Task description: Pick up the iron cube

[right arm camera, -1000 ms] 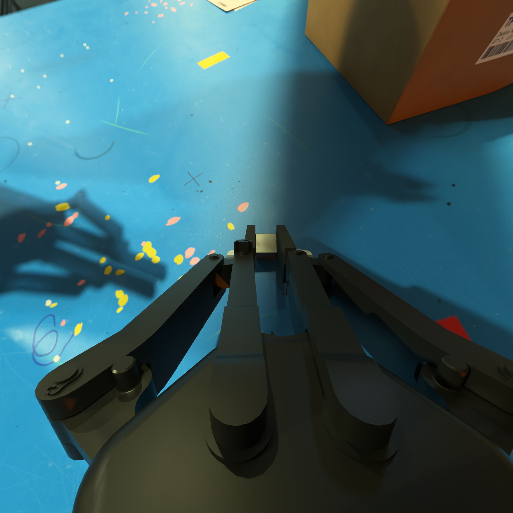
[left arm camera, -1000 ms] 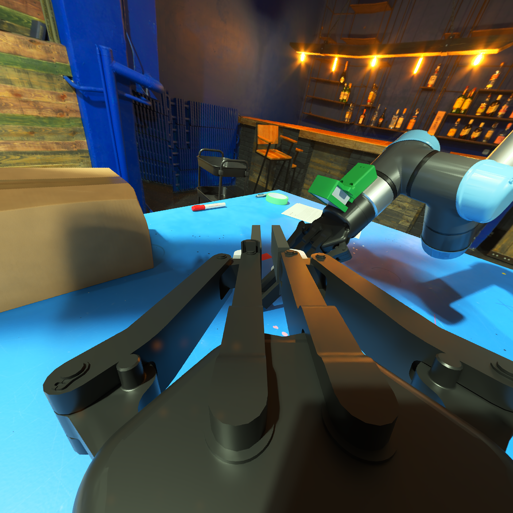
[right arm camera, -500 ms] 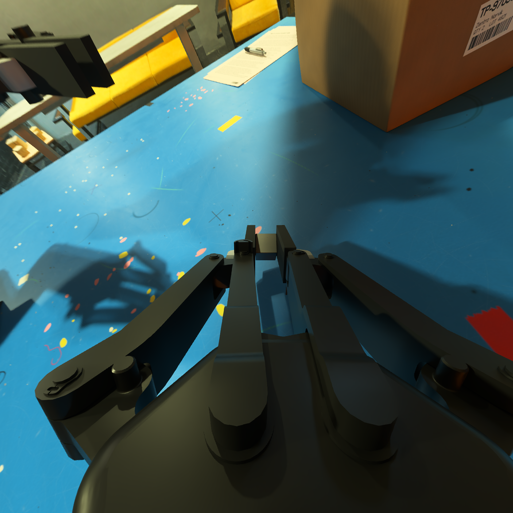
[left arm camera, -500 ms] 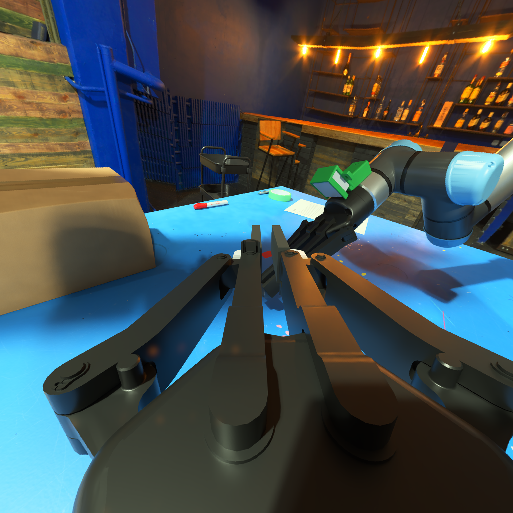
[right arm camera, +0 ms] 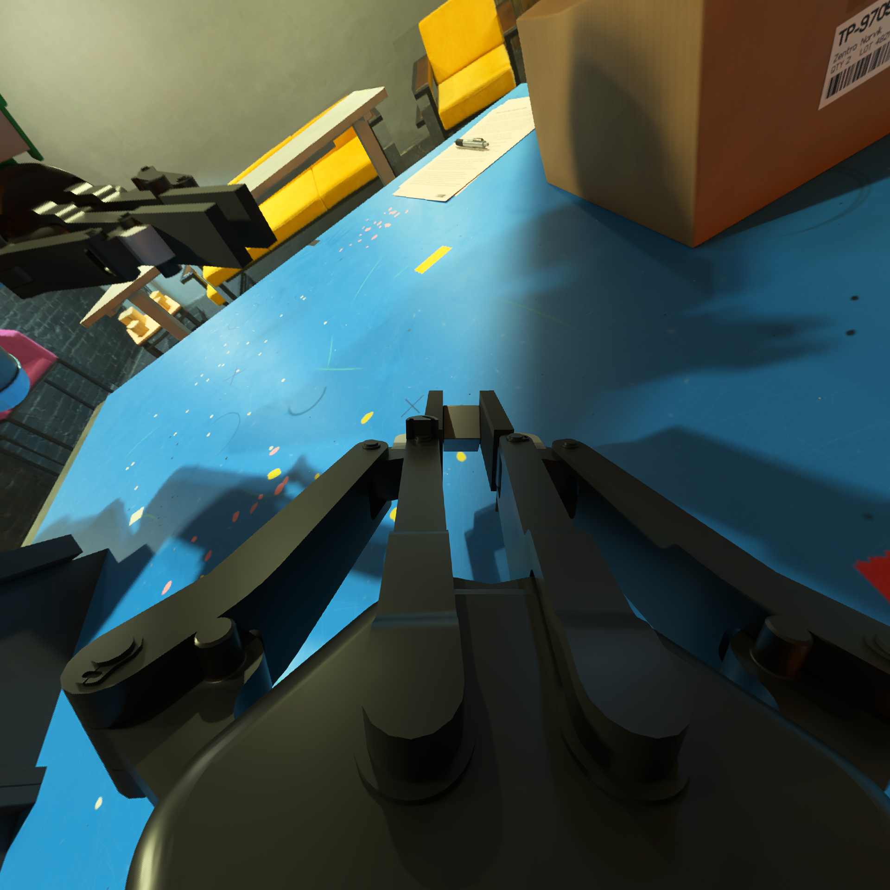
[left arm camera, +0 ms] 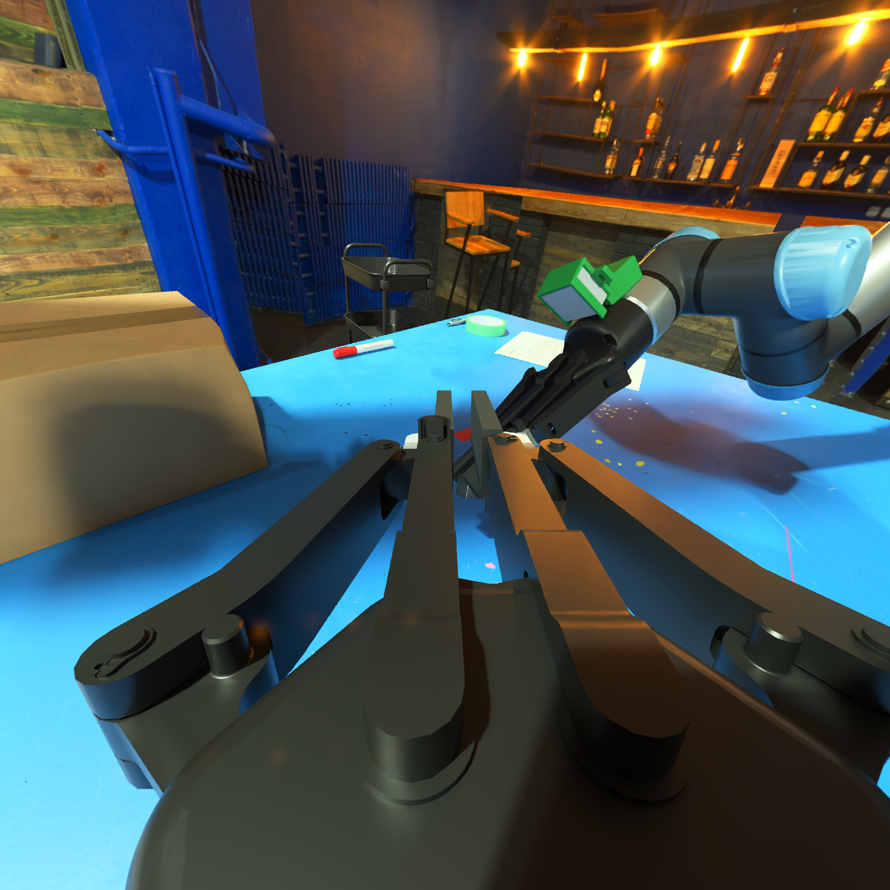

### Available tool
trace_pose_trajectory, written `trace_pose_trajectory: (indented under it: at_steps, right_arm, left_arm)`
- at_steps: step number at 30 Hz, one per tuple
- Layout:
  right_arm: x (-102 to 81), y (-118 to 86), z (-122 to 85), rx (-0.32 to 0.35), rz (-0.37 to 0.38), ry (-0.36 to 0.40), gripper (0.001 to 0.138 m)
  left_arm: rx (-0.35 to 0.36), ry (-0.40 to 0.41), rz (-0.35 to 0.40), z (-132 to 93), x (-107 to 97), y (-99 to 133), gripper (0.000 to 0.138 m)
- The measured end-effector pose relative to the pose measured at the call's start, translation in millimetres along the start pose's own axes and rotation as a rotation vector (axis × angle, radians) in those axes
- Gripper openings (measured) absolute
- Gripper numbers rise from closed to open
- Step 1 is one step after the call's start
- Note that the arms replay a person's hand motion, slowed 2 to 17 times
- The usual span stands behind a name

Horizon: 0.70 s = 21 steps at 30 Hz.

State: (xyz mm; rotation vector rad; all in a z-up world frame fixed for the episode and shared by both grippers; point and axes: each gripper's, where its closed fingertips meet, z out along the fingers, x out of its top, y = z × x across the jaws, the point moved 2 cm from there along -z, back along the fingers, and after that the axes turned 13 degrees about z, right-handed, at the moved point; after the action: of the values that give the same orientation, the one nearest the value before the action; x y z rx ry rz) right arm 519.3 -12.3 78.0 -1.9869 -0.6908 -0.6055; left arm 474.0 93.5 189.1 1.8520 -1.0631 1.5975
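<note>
The iron cube point(right arm camera: 461, 423) is a small dull grey block clamped between my right gripper's point(right arm camera: 461, 407) fingertips, held above the blue table point(right arm camera: 602, 361). The right gripper also shows in the left wrist view point(left arm camera: 539, 409), slanting down from the right, with its tip hidden behind my left fingers. My left gripper point(left arm camera: 461, 409) is shut and empty, level above the table. It also shows at the upper left of the right wrist view point(right arm camera: 144, 236).
A large cardboard box point(left arm camera: 96, 409) stands at the left, also in the right wrist view point(right arm camera: 698, 120). A red marker point(left arm camera: 363, 347), a green tape roll point(left arm camera: 486, 325) and a paper sheet point(left arm camera: 530, 344) lie at the far edge. Another sheet holds a pen point(right arm camera: 472, 143).
My right gripper has risen off the table with the cube and tilted up, so its view now takes in the room. My left gripper has moved a little.
</note>
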Motion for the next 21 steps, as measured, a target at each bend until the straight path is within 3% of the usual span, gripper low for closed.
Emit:
trace_pose_trajectory:
  at_steps: [21]
  right_arm:
    - [17.6,-29,-13,0.079,-0.021,-0.005,0.020]
  left_arm:
    - [0.004,-0.058,0.051,25,-16,3,0.011]
